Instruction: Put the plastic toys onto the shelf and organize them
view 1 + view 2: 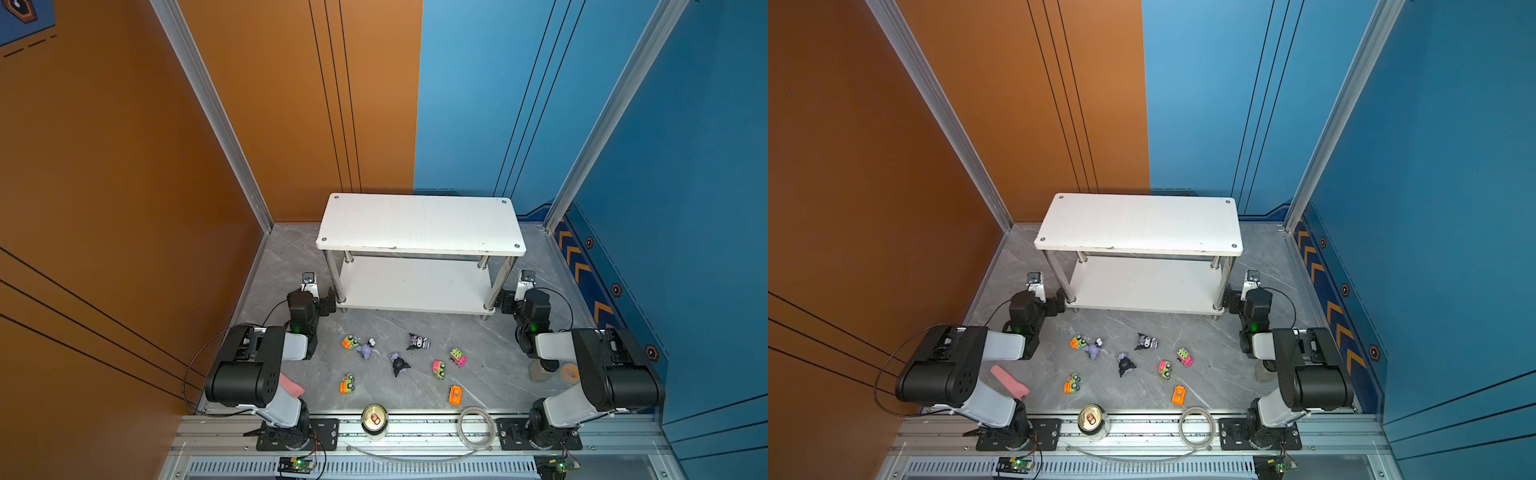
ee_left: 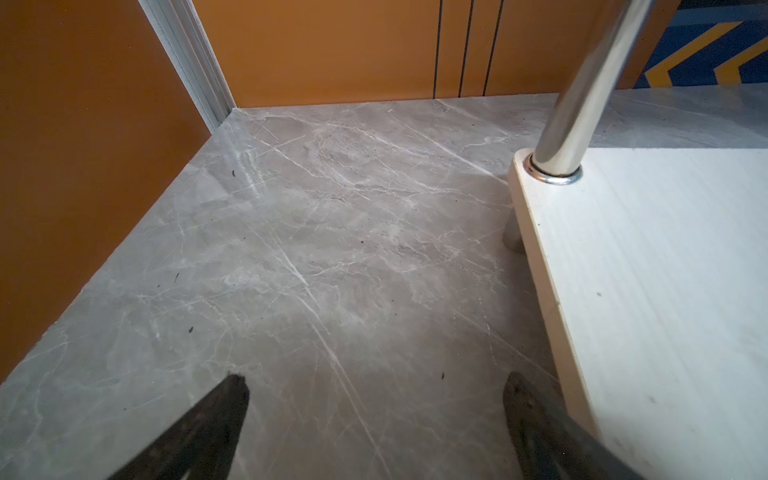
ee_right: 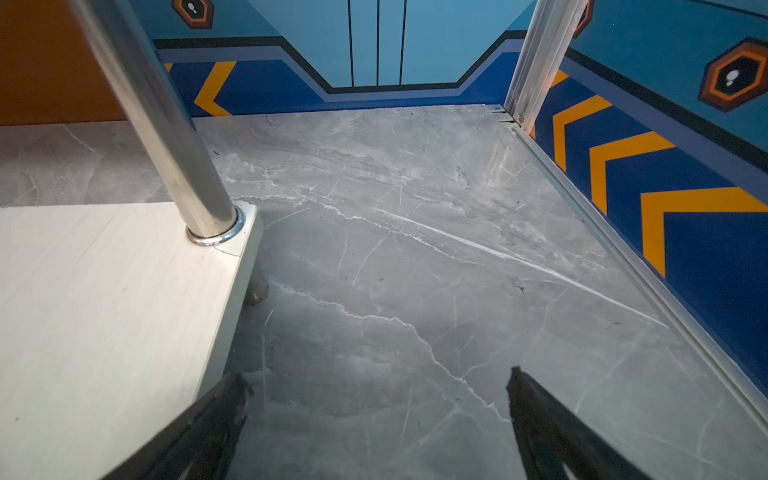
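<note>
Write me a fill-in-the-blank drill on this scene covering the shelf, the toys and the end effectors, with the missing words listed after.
1. The shelf has ___ white tiers.
2. The toy lying nearest the clear ring is an all-___ car.
3. The left end effector and the right end effector both have their jaws ___.
Missing words: two; orange; open.

We get both top views from high up front, looking down & back, sharing nearly the whole table [image 1: 291, 262]. Wrist cams sit low, v. close, each facing one shelf [image 2: 665, 291] end.
</note>
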You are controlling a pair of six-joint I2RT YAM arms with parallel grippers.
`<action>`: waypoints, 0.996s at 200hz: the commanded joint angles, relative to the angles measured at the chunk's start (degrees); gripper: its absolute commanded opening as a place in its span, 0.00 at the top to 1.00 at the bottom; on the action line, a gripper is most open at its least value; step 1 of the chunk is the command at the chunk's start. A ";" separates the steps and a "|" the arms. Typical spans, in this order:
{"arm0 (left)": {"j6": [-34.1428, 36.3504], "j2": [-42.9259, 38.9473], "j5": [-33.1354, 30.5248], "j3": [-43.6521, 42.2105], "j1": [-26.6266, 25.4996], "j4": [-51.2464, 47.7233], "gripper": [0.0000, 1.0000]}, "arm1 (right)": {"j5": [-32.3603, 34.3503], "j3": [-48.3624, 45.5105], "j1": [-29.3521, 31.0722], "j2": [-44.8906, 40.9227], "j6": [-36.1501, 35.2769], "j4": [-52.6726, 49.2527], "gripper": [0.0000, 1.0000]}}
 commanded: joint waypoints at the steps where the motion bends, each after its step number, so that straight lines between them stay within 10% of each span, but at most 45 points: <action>1: 0.24 -0.20 -0.55 1.22 -0.46 -0.72 0.02 | -0.78 1.11 0.17 -0.27 0.27 -1.39 0.00; 199: -0.62 -0.21 0.46 1.18 0.52 -0.74 0.02 | -1.65 1.11 -0.40 -0.27 0.66 -1.42 0.00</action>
